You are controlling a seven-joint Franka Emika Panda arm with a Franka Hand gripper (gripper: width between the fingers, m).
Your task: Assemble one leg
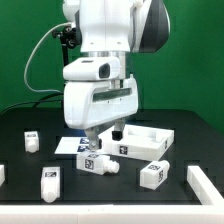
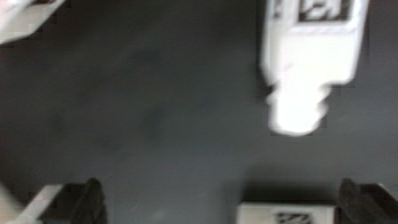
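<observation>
My gripper (image 1: 103, 134) hangs open and empty a little above the table, beside the large white panel (image 1: 142, 141). A white leg (image 1: 97, 162) with a square tag lies on the table just in front of and below it. In the wrist view a leg (image 2: 304, 60) lies flat ahead of the gripper (image 2: 222, 206), its tag at one end and its narrow peg pointing back toward the jaws. The dark fingertips (image 2: 79, 202) stand wide apart with nothing between them. A second tagged white piece (image 2: 295, 210) shows close to one finger; I cannot tell which part it is.
More legs lie on the black table: one at the exterior view's left (image 1: 33, 142), one at front left (image 1: 50, 181), one at front right (image 1: 152, 175). The marker board (image 1: 70, 146) lies behind the gripper. A white piece (image 1: 205, 183) sits at the right edge.
</observation>
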